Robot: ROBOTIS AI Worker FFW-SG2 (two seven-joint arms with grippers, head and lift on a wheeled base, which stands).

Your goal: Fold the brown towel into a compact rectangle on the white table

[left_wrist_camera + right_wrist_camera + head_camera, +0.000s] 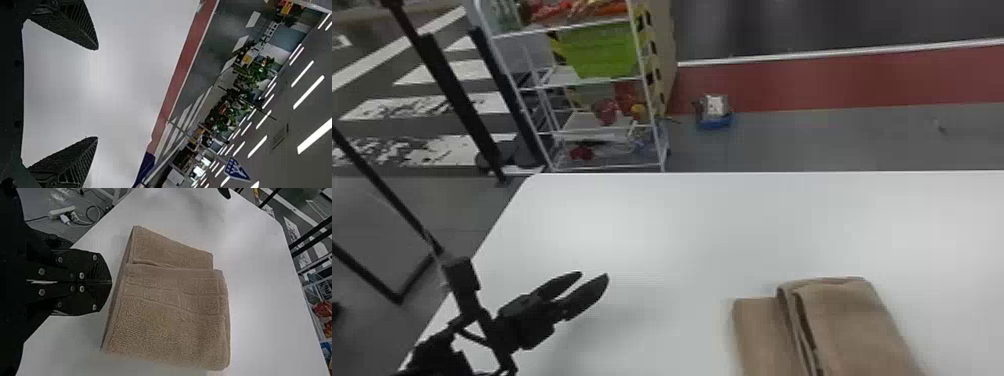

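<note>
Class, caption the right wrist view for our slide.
Right tool, closed, near a folded brown towel on the white table.

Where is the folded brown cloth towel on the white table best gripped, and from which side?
Probably at the left edge of the brown towel, on its upper part, coming from the robot's left: there the stacked layers stand slightly apart, above the lower part sticking out.

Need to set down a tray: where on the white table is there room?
Bare white table lies between the left gripper and the brown towel, and beyond both to the far edge. It is crowded around the towel, with the right gripper near its edge, and at the left arm.
</note>
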